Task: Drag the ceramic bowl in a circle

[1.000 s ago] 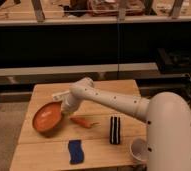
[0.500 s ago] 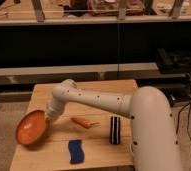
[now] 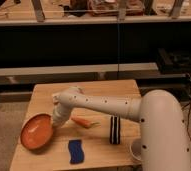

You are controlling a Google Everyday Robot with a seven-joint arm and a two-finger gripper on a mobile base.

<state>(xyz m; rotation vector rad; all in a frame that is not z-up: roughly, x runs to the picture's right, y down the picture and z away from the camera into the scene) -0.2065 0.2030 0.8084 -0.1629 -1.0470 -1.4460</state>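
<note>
Ceramic bowl (image 3: 36, 132) lies at the left front of the table (image 3: 104, 90). The gripper (image 3: 55, 121) clamps the bowl's right rim. Right of the bowl: carrot (image 3: 84, 122), blue pad (image 3: 76, 150), striped block (image 3: 115, 130).

The ceramic bowl (image 3: 36, 132) looks glazed: smooth orange-terracotta with a soft sheen inside. The desk (image 3: 44, 95) under it is pale wood, matt, with plank seams showing. The pincer (image 3: 56, 121), at the bowl's right rim, and the arm (image 3: 104, 105) behind it have a smooth white shell, plastic by the look, faintly glossy. Right of the bowl, the carrot (image 3: 84, 122) has dull orange skin, and the blue pad (image 3: 76, 151) looks soft and matt.
</note>
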